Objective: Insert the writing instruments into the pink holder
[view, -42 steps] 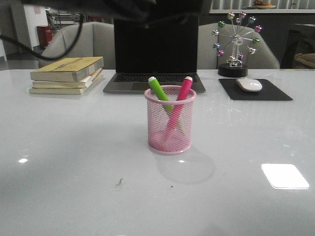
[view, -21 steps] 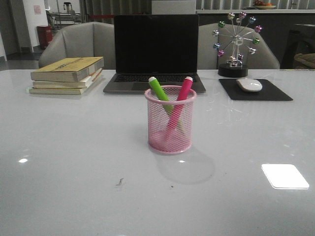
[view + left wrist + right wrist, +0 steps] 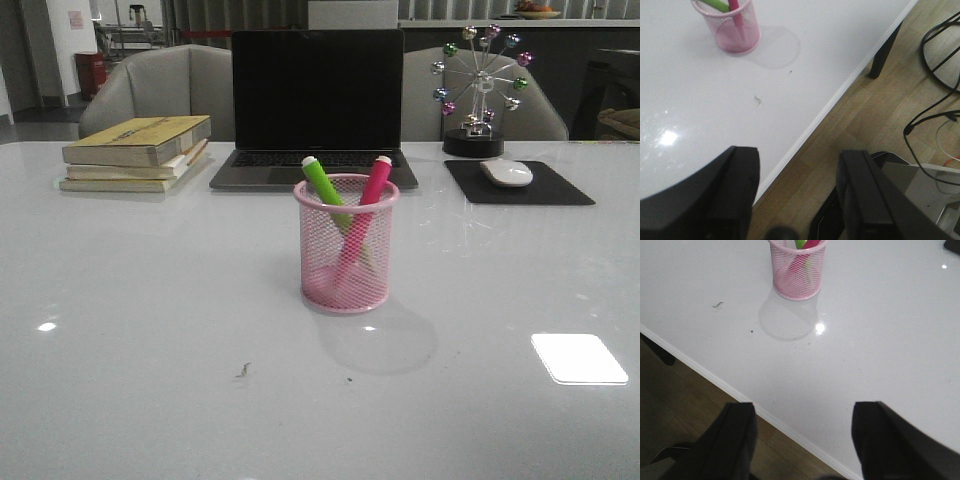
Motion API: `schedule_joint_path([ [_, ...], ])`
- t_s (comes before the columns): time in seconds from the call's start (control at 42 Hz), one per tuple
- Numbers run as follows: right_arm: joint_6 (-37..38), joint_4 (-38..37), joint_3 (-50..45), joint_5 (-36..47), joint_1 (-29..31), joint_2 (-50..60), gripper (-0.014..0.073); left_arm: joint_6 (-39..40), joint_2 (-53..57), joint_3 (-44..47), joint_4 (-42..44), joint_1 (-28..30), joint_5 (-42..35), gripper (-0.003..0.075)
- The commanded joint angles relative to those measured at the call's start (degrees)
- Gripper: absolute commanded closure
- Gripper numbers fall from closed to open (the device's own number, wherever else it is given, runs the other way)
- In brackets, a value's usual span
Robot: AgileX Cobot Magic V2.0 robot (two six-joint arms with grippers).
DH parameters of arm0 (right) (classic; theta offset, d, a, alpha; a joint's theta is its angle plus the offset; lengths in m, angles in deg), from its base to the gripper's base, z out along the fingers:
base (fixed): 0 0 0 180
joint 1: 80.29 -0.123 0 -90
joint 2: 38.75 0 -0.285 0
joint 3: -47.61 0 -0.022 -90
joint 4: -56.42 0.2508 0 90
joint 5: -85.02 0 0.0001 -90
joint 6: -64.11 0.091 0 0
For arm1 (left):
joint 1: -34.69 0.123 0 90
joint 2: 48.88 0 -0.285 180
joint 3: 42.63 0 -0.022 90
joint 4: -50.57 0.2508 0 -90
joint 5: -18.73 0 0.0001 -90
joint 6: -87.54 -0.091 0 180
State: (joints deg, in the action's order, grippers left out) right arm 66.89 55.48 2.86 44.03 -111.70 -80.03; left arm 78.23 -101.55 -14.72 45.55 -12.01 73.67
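Observation:
The pink holder (image 3: 346, 245) stands upright in the middle of the white table (image 3: 150, 330). A lime green marker (image 3: 322, 185) and a pink marker (image 3: 372, 190) lean inside it, crossing, whitish tips above the rim. No gripper appears in the front view. My left gripper (image 3: 800, 155) is open and empty over the table's front edge, far from the holder (image 3: 732, 27). My right gripper (image 3: 802, 412) is open and empty too, also at the front edge, with the holder (image 3: 797, 270) well beyond it.
Behind the holder stands an open laptop (image 3: 316, 105). A stack of books (image 3: 138, 152) lies at the back left. A mouse (image 3: 506, 172) on a black pad (image 3: 520, 185) and a ferris-wheel ornament (image 3: 480, 90) are at the back right. Cables (image 3: 935, 100) lie on the floor.
A dark arm and cable that crossed the top of the front view a second ago have gone out of sight. The holder and both markers have not moved.

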Motion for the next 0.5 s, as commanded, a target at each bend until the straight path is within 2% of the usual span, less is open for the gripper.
schedule_joint_path([
  [0.0, -0.3, -0.7, 1.6, 3.8, 0.0, 0.0, 0.0074, 1.5, 2.2, 1.9, 1.7, 0.0, -5.2, 0.0304],
  [0.191, -0.3, -0.8, 1.6, 3.8, 0.0, 0.0, 0.0074, 6.7, 5.4, 7.2, 7.8, 0.0, -9.1, 0.0304],
  [0.31, -0.3, -1.4, 1.6, 3.8, 0.0, 0.0, 0.0086, 7.1, 6.1, 8.2, 8.7, 0.0, -9.5, 0.032],
  [0.358, -0.3, -1.6, 1.6, 3.8, 0.0, 0.0, 0.0122, 7.1, 6.1, 8.2, 8.7, 0.0, -9.5, 0.0345],
  [0.477, -0.3, -1.7, 1.6, 3.7, 0.0, 0.0, 0.0323, 7.1, 6.1, 8.2, 8.7, 0.0, -10.3, 0.048],
])
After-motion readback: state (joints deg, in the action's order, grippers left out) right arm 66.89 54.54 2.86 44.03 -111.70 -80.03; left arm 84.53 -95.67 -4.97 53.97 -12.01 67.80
